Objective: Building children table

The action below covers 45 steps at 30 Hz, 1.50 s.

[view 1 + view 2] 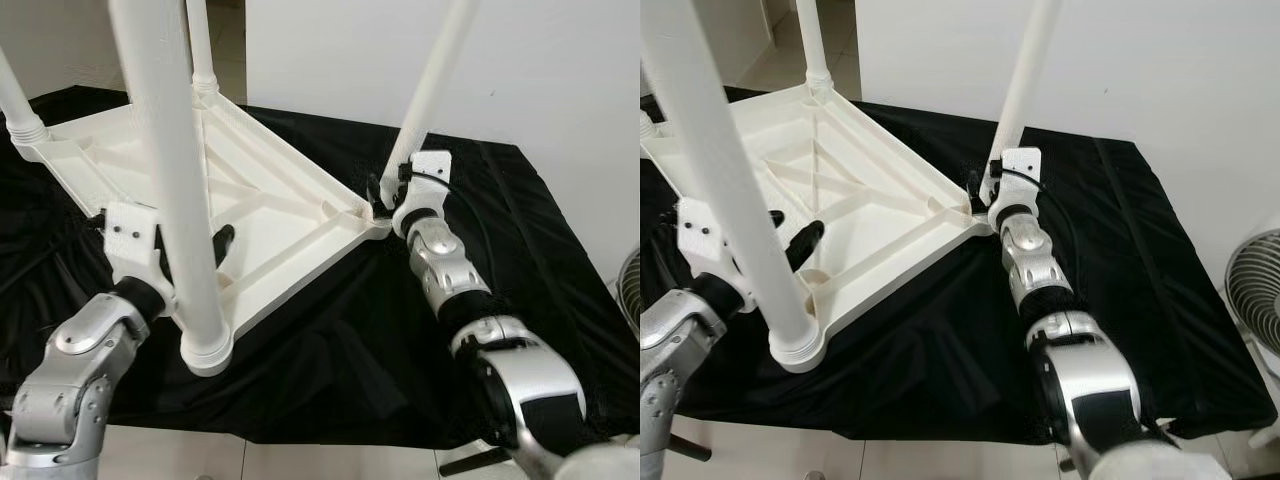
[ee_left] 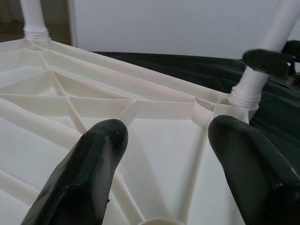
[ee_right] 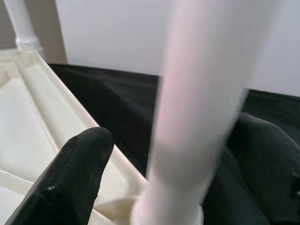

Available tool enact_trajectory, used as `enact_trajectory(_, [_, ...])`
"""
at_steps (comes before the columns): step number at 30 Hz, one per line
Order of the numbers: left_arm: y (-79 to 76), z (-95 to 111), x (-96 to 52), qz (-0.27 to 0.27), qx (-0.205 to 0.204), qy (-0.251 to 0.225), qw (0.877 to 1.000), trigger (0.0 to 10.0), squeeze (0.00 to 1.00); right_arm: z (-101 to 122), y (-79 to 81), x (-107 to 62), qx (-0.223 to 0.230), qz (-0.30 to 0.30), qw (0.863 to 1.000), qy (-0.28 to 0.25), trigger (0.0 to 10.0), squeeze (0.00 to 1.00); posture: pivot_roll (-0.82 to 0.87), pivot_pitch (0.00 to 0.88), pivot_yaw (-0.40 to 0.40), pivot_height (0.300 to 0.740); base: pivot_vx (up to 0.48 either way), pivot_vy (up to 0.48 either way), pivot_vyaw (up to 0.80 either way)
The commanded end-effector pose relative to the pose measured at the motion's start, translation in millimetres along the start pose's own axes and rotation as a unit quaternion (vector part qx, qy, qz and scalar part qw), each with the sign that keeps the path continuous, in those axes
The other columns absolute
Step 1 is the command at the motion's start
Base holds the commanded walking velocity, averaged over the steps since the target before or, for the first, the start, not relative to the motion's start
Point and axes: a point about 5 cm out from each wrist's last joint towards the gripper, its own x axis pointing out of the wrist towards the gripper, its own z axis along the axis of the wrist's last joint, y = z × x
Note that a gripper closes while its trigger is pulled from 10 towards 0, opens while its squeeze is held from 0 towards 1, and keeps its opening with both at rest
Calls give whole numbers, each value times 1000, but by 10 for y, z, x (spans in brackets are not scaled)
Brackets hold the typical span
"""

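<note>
A white plastic children's table [image 1: 270,200] lies upside down on a black cloth [image 1: 520,230], its legs pointing up. My left gripper [image 2: 164,154] is open just behind the near leg [image 1: 185,200], its fingers [image 2: 89,173] hovering over the ribbed underside with nothing between them. At the right corner, my right gripper [image 1: 383,195] is open around the base of the corner leg [image 1: 430,90]. That leg [image 3: 197,117] stands between the two fingers [image 3: 70,183], with a gap to one of them. Two more legs [image 1: 200,50] rise at the far corners.
The cloth-covered table surface ends close in front of me and at the right edge [image 1: 1200,300]. A white wall [image 1: 450,50] stands behind. A white fan [image 1: 1255,300] stands on the floor at the right.
</note>
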Motion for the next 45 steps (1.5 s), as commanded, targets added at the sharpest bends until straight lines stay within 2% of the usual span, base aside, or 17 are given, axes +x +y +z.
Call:
enact_trajectory(1, [-113, 16, 35, -20, -4, -1, 1000, 10000, 0, -45, -20, -1, 17, 1, 1000, 11, 10000, 0, 181, 153, -93, 740, 0, 0, 0])
enact_trajectory(4, [-206, 35, 67, -35, -12, -7, 999, 10000, 0, -4, -3, 34, 20, 13, 1000, 15, 10000, 0, 182, 153, -92, 740, 0, 0, 0])
enact_trajectory(7, [-390, 50, 142, -57, -25, -14, 998, 10000, 0, 111, -6, 99, 40, 24, 999, 7, 10000, 0, 190, 158, -88, 740, 0, 0, 0])
enact_trajectory(22, [-774, 146, 319, -108, -52, -33, 992, 10000, 0, 205, 60, 138, 78, 59, 995, -10, 10000, 0, 183, 172, -53, 740, 0, 0, 0])
enact_trajectory(27, [-779, 132, 332, -108, -52, -30, 992, 10000, 0, 182, 54, 123, 71, 55, 996, -16, 10000, 0, 179, 169, -47, 740, 0, 0, 0])
enact_trajectory(31, [-712, 100, 342, -98, -40, -24, 994, 10000, 0, 112, 23, 81, 51, 38, 998, -23, 10000, 0, 168, 163, -42, 740, 0, 0, 0])
enact_trajectory(34, [-572, 43, 351, -75, -15, -11, 997, 10000, 0, -32, -29, -12, 16, 5, 999, -30, 10000, 0, 157, 157, -38, 740, 0, 0, 0])
enact_trajectory(35, [-572, 43, 351, -75, -15, -11, 997, 10000, 0, -32, -29, -12, 16, 5, 999, -30, 10000, 0, 157, 157, -38, 740, 0, 0, 0])
enact_trajectory(37, [-512, 16, 348, -69, -2, -3, 998, 10000, 0, -151, -92, -85, -9, -32, 999, -24, 10000, 0, 144, 153, -34, 740, 0, 0, 0])
enact_trajectory(43, [-466, 13, 332, -74, 8, 2, 997, 10000, 0, -375, -146, -213, -19, -80, 997, 0, 10000, 0, 138, 159, -30, 740, 0, 0, 0])
enact_trajectory(45, [-457, 26, 305, -80, 12, 4, 997, 10000, 0, -539, -157, -291, -19, -113, 993, 33, 10000, 0, 139, 165, -30, 740, 0, 0, 0])
